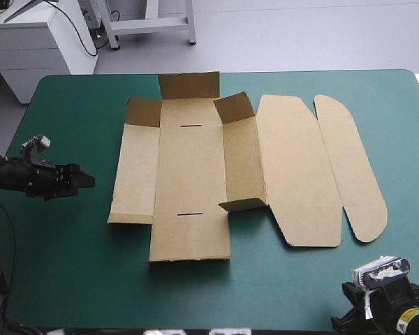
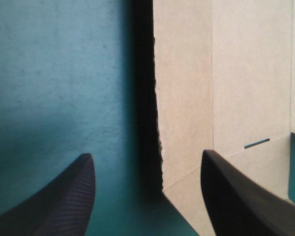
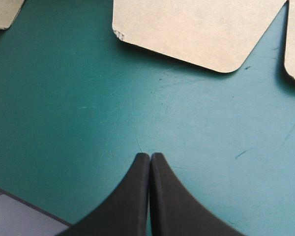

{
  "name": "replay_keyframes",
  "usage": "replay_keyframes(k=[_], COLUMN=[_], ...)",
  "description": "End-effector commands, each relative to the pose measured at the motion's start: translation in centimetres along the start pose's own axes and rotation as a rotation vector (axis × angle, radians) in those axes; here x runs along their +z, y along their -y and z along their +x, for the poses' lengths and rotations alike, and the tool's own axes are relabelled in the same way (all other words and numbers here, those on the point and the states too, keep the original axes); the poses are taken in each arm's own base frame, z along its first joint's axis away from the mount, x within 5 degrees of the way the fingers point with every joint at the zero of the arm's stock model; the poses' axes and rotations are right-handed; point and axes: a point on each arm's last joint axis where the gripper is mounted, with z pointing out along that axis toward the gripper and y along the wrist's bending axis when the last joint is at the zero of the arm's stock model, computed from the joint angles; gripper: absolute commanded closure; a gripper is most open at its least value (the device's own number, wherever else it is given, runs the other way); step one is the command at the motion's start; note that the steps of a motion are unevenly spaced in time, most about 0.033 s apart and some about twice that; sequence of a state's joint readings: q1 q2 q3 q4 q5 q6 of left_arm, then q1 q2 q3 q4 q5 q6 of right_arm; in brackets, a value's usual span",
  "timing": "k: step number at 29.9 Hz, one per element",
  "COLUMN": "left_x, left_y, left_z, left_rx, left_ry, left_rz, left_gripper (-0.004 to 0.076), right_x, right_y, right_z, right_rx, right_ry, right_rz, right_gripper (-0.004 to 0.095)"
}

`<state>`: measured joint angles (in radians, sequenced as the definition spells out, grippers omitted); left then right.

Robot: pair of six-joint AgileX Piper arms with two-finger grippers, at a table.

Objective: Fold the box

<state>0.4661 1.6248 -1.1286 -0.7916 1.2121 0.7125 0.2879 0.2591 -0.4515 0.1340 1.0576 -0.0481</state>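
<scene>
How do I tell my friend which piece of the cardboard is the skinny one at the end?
Look at the teal-green table cover, then the brown cardboard box sheet spread on it. Follow the sheet to its right end. The last narrow panel is it: both its ends are rounded tips, while its wider neighbour has blunt ends.

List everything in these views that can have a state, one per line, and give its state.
box: unfolded, lying mostly flat, a few small flaps raised, lid panels flat.
left gripper: open, at the box's left edge, holding nothing.
right gripper: shut, empty, over the teal-green cover.
</scene>
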Motion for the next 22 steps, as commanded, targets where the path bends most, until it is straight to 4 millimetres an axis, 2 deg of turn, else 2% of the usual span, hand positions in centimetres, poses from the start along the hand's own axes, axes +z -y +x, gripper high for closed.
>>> replay_keyframes(k=[1, 4, 16, 22], left_x=[0.5, 1.6, 6.9, 7.7], left_y=[1.2, 1.1, 2.7, 3.0], left_z=[0.5, 0.3, 0.5, 0.4], left_rx=[-0.017, -0.046, 0.022, 0.032], left_ry=[0.017, 0.019, -0.158, -0.155], left_rz=[0.175, 0.229, 0.271, 0.267], left_gripper=[0.0271, 0.0271, 0.0272, 0.0272], right_x=[-0.4, -0.4, -0.4, -0.4], right_y=[-0.1, -0.1, -0.1, -0.1], right_z=[-1.0, -1.0, -1.0, -1.0], right_rx=[-0.006, -0.006, -0.006, -0.006], right_ry=[0.061, 0.061, 0.061, 0.061], right_rz=[-0.003, -0.003, -0.003, -0.003], right_gripper=[0.0922, 0.0922, 0.0922, 0.0922])
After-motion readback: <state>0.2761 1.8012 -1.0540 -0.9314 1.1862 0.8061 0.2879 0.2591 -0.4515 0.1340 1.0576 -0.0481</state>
